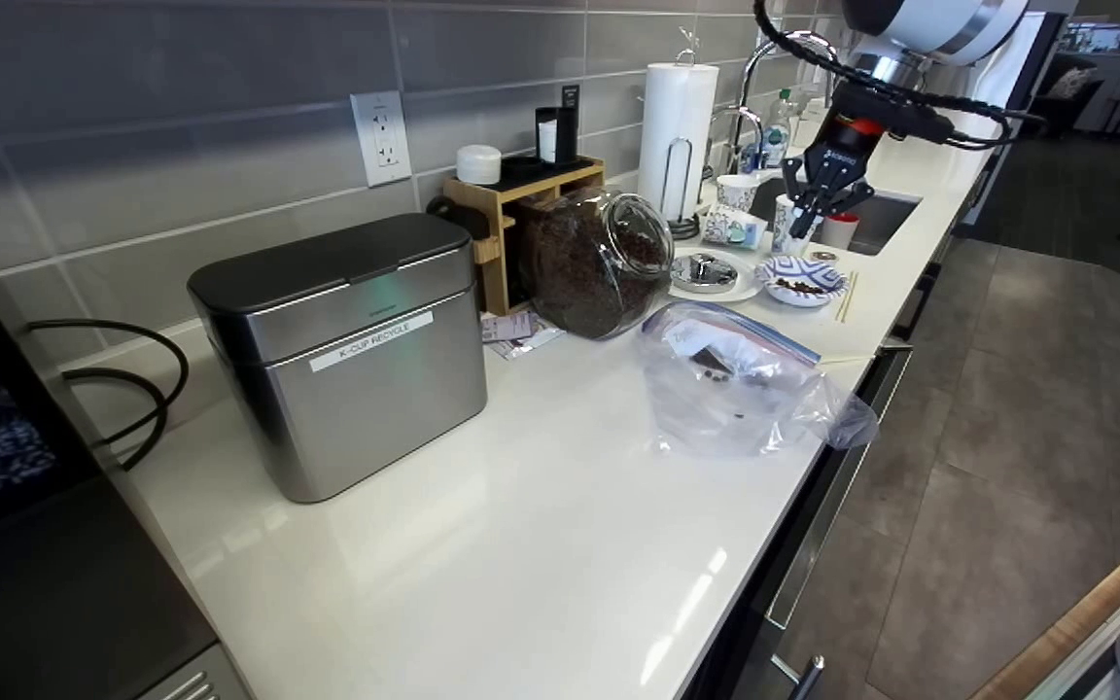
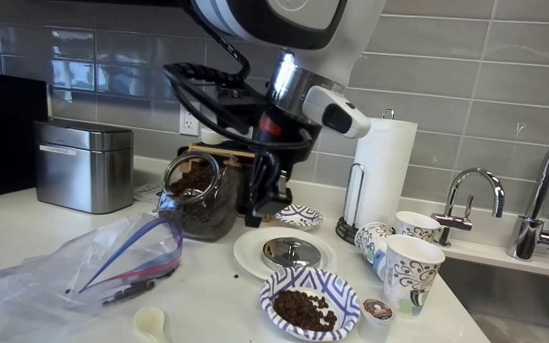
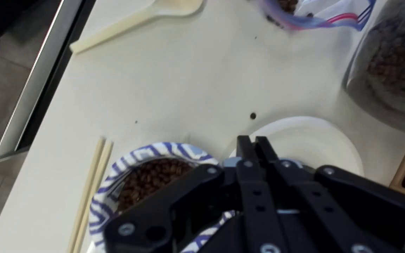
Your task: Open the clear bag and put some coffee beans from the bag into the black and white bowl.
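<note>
Because my pincer (image 3: 253, 141) stands nearly closed, probably on something small, I should part it before lightly pinching the clear bag (image 3: 316, 22) at the wrist view's upper right.

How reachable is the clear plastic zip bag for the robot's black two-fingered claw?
Probably yes: in the wrist view, nothing tall shows between the black gripper and the clear plastic bag, which gapes open. The rounded glass jar alongside might crowd it.
</note>
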`<state>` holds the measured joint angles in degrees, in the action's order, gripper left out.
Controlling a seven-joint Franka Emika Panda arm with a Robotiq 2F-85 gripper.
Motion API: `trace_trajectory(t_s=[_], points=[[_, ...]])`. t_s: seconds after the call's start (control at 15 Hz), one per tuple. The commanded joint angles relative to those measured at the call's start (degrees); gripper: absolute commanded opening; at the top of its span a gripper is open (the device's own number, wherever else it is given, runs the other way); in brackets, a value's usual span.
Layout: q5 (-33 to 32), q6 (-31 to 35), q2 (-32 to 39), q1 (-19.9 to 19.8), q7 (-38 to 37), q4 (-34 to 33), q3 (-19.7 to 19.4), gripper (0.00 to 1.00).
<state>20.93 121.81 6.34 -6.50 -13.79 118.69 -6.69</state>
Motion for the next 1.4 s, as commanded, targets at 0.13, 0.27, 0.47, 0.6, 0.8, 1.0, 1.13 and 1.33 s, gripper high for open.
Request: trace_trajectory(t_s=[0.13,0.27,0.47,0.6,0.8,1.0,1.13,1.33], points=[[-5.87,12.77,1.41,-0.73,8.21,1.66,-0.44,0.02],[-4.60,17.41,2.21,-0.89,10.54,2.17,-0.05,0.02],[-4.59,20.55,3.19,-0.96,12.80,2.81,0.39,0.02],[-4.69,20.82,3.68,-1.07,13.81,2.85,0.58,0.14],[-5.04,20.78,4.00,-1.08,14.44,2.87,0.60,0.46],[-4.88,20.45,3.85,-1.14,15.06,2.95,0.68,0.69],[-3.78,18.21,2.92,-1.26,15.31,2.94,0.98,0.83],[-0.64,10.09,1.09,-1.46,16.11,2.36,1.86,1.00]])
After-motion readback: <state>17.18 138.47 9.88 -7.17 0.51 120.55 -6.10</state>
